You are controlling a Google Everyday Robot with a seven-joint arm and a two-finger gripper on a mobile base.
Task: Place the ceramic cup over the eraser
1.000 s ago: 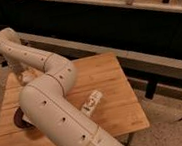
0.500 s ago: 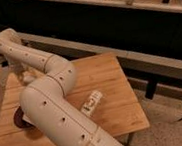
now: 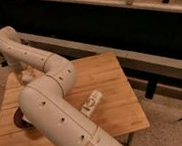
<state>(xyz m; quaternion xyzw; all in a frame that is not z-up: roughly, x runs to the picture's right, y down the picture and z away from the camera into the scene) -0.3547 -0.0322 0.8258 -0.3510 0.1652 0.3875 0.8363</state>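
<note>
White bottle [image 3: 92,102] bears illegible label; closed gripper [image 3: 26,75] hangs seemingly over table [image 3: 107,75]

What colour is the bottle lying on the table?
White bottle, labelled; camera view. The gripper is shut, at the far edge of the table.

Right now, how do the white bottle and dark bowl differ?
The white bottle is pale, labelled; the dark bowl is reddish-dark. The bottle lies on its side, mid-table, in full view; the bowl, near the left edge, is mostly hidden behind the arm. Both rest on the wooden table. The gripper, shut, hangs over its far-left part.
</note>
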